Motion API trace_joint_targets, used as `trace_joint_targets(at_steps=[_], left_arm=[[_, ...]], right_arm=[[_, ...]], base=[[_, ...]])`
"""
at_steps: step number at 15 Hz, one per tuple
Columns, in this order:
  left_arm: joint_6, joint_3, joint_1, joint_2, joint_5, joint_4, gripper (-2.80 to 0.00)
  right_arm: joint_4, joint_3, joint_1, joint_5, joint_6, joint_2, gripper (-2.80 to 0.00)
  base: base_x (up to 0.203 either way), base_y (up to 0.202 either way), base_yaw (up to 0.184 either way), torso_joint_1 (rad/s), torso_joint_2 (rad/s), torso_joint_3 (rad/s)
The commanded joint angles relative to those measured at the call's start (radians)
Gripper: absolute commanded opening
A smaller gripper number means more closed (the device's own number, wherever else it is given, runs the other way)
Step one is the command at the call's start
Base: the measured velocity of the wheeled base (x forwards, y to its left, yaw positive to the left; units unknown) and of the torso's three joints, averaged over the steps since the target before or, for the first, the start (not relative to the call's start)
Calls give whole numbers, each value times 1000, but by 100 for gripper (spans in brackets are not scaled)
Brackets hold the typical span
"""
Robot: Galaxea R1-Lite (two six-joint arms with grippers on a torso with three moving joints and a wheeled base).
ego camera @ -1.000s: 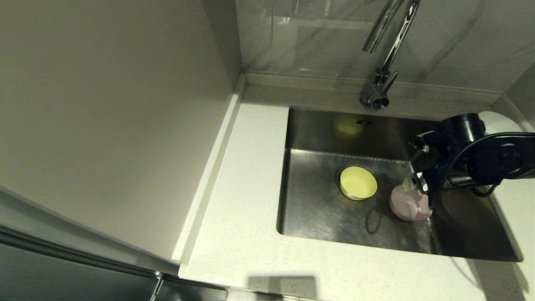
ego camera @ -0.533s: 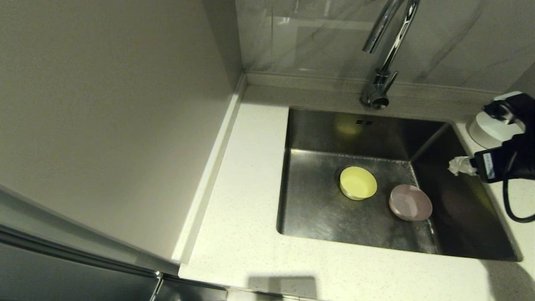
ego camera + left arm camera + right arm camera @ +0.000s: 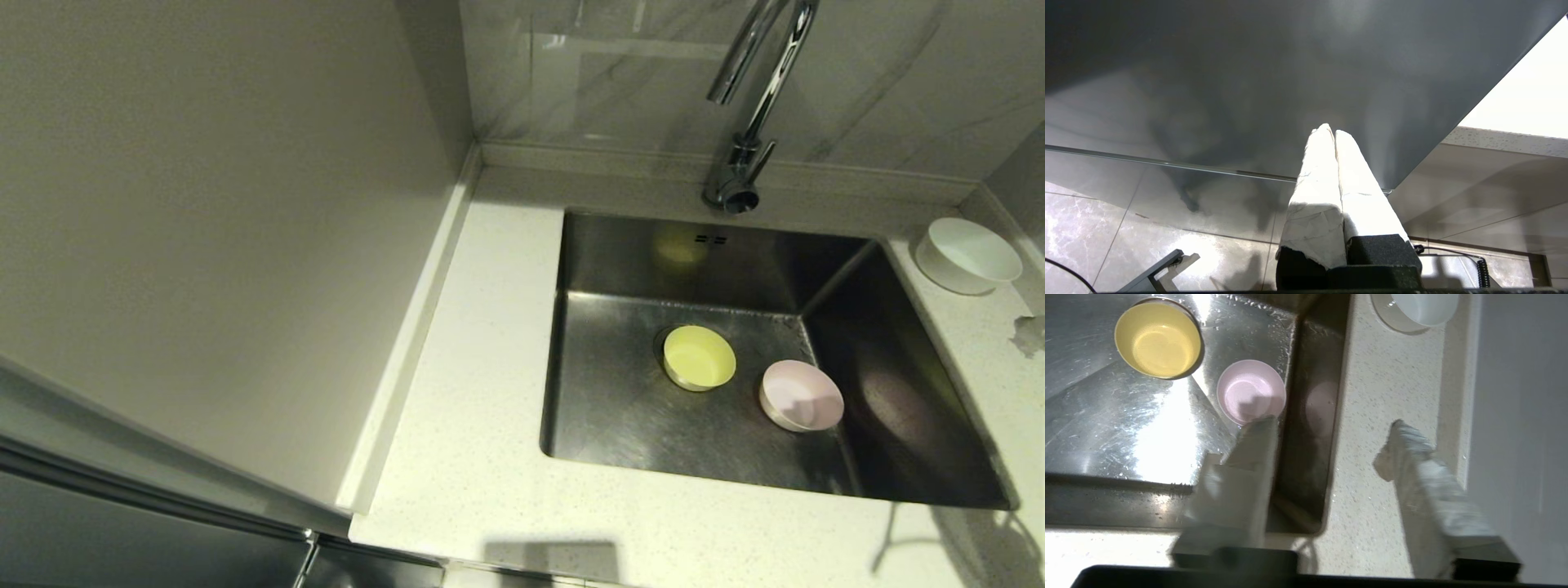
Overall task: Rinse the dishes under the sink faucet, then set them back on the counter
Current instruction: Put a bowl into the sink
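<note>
Waiting in the sink [image 3: 620, 425] were two bowls, and one sat on the counter [image 3: 490, 457].

The yellow bowl [image 3: 699, 357] sat over the drain and the pink bowl [image 3: 801, 395] lay just beside it, both upright, probably put there so water from the faucet [image 3: 755, 98] could reach them. The white bowl [image 3: 967, 255] stood on the counter in the far right corner, away from the water. The head view showed only a fingertip of the right gripper, at its right edge. The right wrist view showed the right gripper [image 3: 1331, 428], high above the sink's right edge, with its wrapped fingers [image 3: 1257, 449] spread apart and nothing between them. Only the left wrist view showed the left gripper [image 3: 1334, 134], parked low by a dark cupboard front, its two fingers pressed together and holding nothing.
</note>
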Motion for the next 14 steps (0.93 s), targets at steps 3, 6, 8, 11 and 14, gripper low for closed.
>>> trace_joint_targets(at_steps=[3,6,8,11,14], left_arm=[[-1,0,0,-2,0,0,-280],[-1,0,0,-2,0,0,-280],[-1,0,0,-2,0,0,-280],[-1,0,0,-2,0,0,-280],[-1,0,0,-2,0,0,-280]], right_arm=[[186,-58,-81,0,10,-26,-280],[381,-186,-125,-5,47,5,-280],[454,-319,-139,-22,62,81,-280],[540,-572,-142,-32,112,280,-280],[576,-845,-144,-18,130,521,-280]], base=[[0,0,0,0,0,0],[0,0,0,0,0,0],[0,0,0,0,0,0],[0,0,0,0,0,0],[0,0,0,0,0,0]])
